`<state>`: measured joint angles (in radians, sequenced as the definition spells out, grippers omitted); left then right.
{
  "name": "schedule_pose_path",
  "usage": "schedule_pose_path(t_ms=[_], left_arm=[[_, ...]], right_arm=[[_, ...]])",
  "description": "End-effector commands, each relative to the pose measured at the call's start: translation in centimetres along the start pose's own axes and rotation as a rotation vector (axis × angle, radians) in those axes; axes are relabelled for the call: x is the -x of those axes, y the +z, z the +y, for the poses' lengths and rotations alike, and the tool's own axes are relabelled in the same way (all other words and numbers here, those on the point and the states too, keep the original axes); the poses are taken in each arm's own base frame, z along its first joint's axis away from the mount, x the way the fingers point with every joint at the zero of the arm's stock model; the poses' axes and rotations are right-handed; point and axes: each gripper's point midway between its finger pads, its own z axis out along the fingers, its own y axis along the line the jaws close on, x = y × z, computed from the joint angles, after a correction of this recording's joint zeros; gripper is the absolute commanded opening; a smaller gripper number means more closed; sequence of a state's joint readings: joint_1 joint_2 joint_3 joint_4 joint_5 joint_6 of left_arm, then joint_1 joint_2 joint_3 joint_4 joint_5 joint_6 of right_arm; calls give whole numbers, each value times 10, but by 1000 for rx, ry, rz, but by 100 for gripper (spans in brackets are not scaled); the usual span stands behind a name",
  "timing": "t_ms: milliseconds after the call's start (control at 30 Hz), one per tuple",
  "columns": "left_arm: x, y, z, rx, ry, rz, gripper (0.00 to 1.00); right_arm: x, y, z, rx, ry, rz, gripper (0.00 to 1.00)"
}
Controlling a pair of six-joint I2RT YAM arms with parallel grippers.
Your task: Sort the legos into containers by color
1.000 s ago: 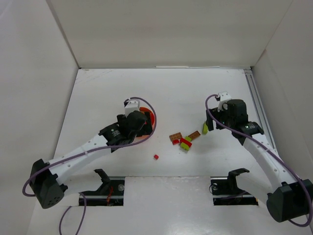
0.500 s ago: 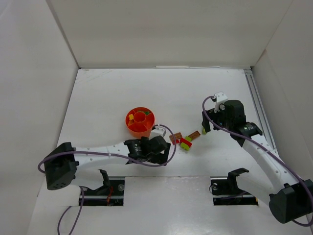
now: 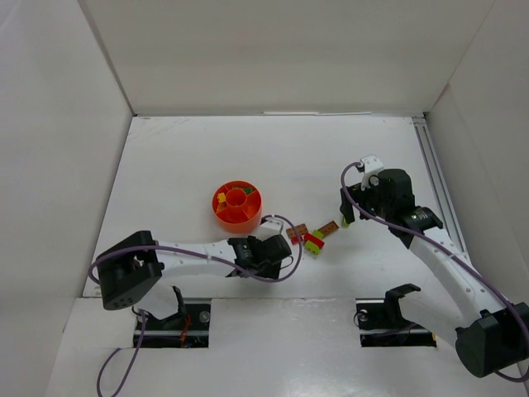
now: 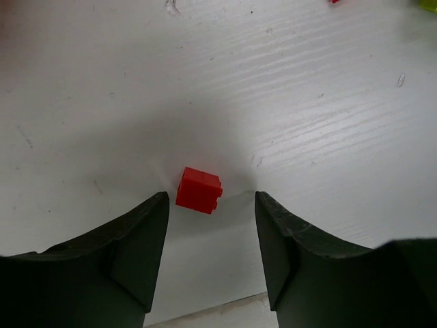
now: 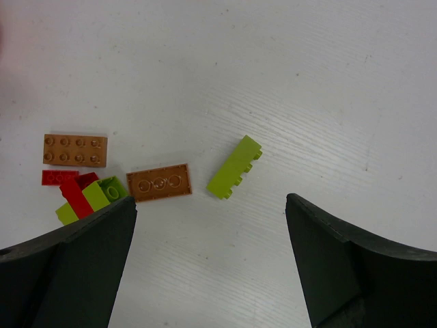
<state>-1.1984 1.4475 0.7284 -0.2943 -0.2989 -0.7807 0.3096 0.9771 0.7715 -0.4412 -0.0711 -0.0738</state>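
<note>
In the left wrist view a small red lego [image 4: 199, 190] lies on the white table between the tips of my left gripper [image 4: 210, 205]. The fingers [image 4: 140, 239] stand apart on either side, with the brick nearer the left one and neither touching it. From above, the left gripper [image 3: 266, 258] covers that brick. My right gripper [image 5: 210, 219] hangs open over a lime-yellow lego [image 5: 235, 167], with a brown plate [image 5: 159, 182] to its left. A second brown plate [image 5: 75, 149] and a red and lime cluster [image 5: 85, 195] lie further left. The red-orange container [image 3: 234, 219] stands behind the left gripper.
The pile of legos [image 3: 310, 238] lies between the two grippers [image 3: 345, 217]. White walls close in the table on three sides. A metal rail [image 3: 434, 169] runs along the right edge. The bowl holds a few small bricks.
My left arm has swung from the bowl to the lone red brick near the front, and its jaws have narrowed around it. The right gripper has shifted slightly left and opened a little.
</note>
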Motion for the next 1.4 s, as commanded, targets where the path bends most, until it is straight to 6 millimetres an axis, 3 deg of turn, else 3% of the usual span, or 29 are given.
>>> schedule_pose_path(t_ms=[0, 300, 500, 567, 600, 833, 933, 1100, 1367], left_arm=[[2, 4, 2, 26, -13, -18, 49], [1, 10, 2, 40, -9, -18, 26], [12, 7, 3, 63, -10, -53, 19], [21, -1, 5, 91, -24, -71, 19], [37, -12, 2, 85, -39, -118, 19], [93, -59, 26, 152, -160, -312, 19], [116, -64, 55, 221, -235, -363, 19], [137, -68, 82, 256, -315, -407, 20], [167, -70, 103, 260, -365, -485, 20]], right_arm=[[25, -2, 1, -3, -11, -79, 94], [21, 0, 4, 5, -6, -69, 94], [23, -3, 4, 5, -7, -79, 93], [23, -3, 4, 5, -16, -79, 93], [25, -4, 4, 5, -16, -79, 93], [29, -5, 4, 4, -16, -88, 93], [31, -5, 3, 4, -17, -97, 93], [34, -5, 2, -6, -17, -98, 93], [42, 1, 3, 4, -17, -97, 93]])
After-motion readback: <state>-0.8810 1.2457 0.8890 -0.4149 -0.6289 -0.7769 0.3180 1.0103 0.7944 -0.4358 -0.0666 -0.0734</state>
